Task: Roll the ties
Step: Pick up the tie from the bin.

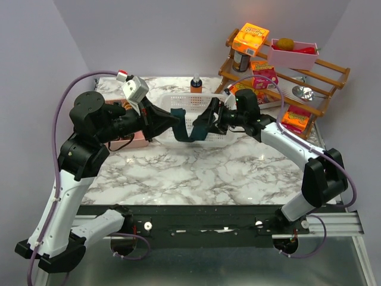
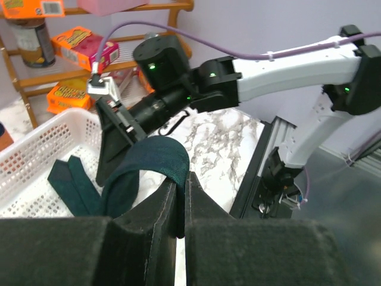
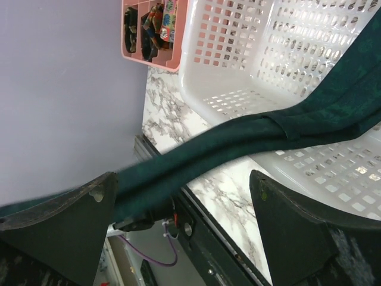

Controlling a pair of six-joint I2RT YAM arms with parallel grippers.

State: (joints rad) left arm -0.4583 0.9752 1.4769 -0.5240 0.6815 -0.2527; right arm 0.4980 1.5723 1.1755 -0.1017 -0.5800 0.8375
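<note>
The dark teal tie (image 1: 189, 132) hangs in a loop over the front of the white basket (image 1: 178, 99), strung between my two grippers. My left gripper (image 1: 174, 118) is shut on one end of it; in the left wrist view the fabric (image 2: 152, 162) arches up out of the pinched jaws (image 2: 180, 182). My right gripper (image 1: 206, 119) faces it from the right, open wide. In the right wrist view the tie (image 3: 238, 138) runs slantwise across the gap of the gripper (image 3: 184, 205) and past the left finger (image 3: 71, 226), unclamped. Part of the tie lies inside the basket (image 3: 238, 53).
A pink tray (image 1: 136, 140) sits left of the basket, under my left arm. An orange bottle (image 1: 196, 83) stands behind the basket. A wooden rack (image 1: 309, 80) with snack boxes, cans and a pink bin fills the back right. Marble tabletop (image 1: 196, 173) lies in front.
</note>
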